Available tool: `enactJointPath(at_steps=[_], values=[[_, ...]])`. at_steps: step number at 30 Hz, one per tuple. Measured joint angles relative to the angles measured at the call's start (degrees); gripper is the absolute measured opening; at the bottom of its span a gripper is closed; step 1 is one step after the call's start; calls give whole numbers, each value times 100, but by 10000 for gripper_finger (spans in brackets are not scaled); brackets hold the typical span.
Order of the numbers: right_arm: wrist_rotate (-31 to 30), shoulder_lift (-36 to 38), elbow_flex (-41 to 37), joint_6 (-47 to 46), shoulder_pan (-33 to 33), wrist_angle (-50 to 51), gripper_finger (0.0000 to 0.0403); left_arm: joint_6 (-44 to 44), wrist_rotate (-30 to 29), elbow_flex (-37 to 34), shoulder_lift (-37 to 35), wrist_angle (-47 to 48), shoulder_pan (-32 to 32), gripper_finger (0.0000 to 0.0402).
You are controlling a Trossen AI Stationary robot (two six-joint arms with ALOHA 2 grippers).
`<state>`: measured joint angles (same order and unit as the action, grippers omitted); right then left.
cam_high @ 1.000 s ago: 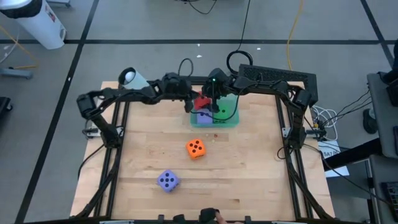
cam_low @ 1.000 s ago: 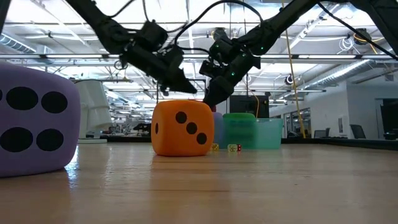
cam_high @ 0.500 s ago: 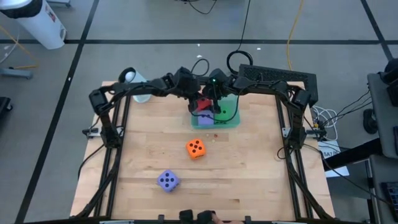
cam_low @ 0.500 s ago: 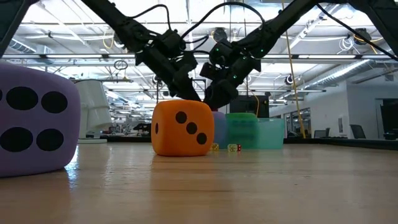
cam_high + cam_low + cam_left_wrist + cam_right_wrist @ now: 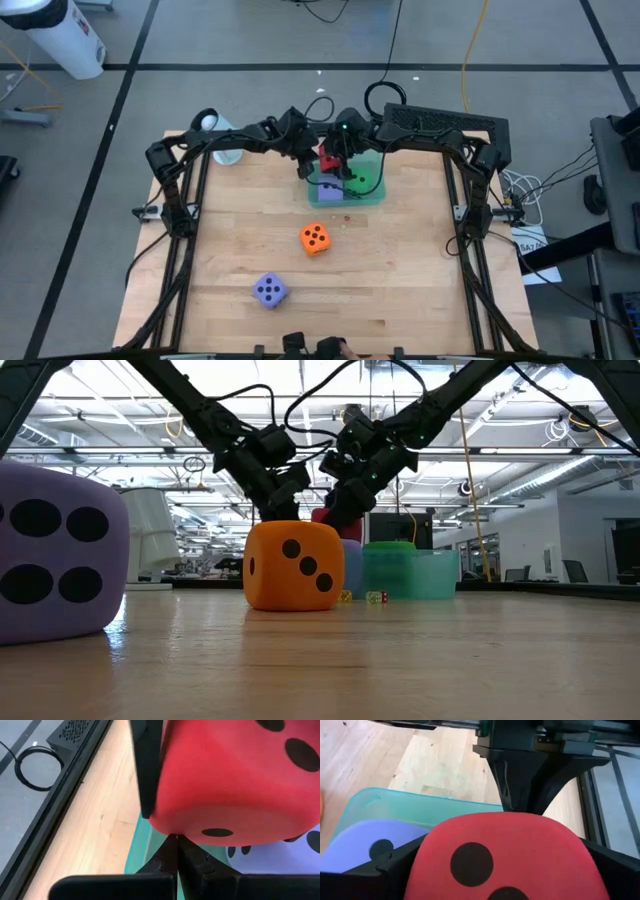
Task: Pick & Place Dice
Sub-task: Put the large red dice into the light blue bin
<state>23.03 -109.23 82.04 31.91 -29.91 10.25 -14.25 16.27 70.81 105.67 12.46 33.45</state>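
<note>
Right gripper (image 5: 333, 160) grips red die (image 5: 329, 160) — left gripper (image 5: 312, 166) closed (tips hidden).

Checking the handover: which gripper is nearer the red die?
Right. The right gripper holds the red die between its fingers over the teal tray; the shut left gripper is just beside it.

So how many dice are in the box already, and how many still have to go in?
Two look done: a purple die and a green die sit in the teal tray. The red die is in hand, held above the tray in the right gripper. The shut left gripper is right beside it. Still left on the table: the orange die and the other purple die.
</note>
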Motion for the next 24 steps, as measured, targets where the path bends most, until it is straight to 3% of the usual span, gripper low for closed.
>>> enactJointPath(at_steps=[11,18,24], values=[[17,-4,13,-274,-35,383,395,-215,-140,4,-722,-81,-393,2],[195,-10,7,-212,33,333,395,-448,-280,19,-497,-432,-664,1],[418,-13,7,-128,50,324,395,-690,-321,311,-470,-15,-538,1]])
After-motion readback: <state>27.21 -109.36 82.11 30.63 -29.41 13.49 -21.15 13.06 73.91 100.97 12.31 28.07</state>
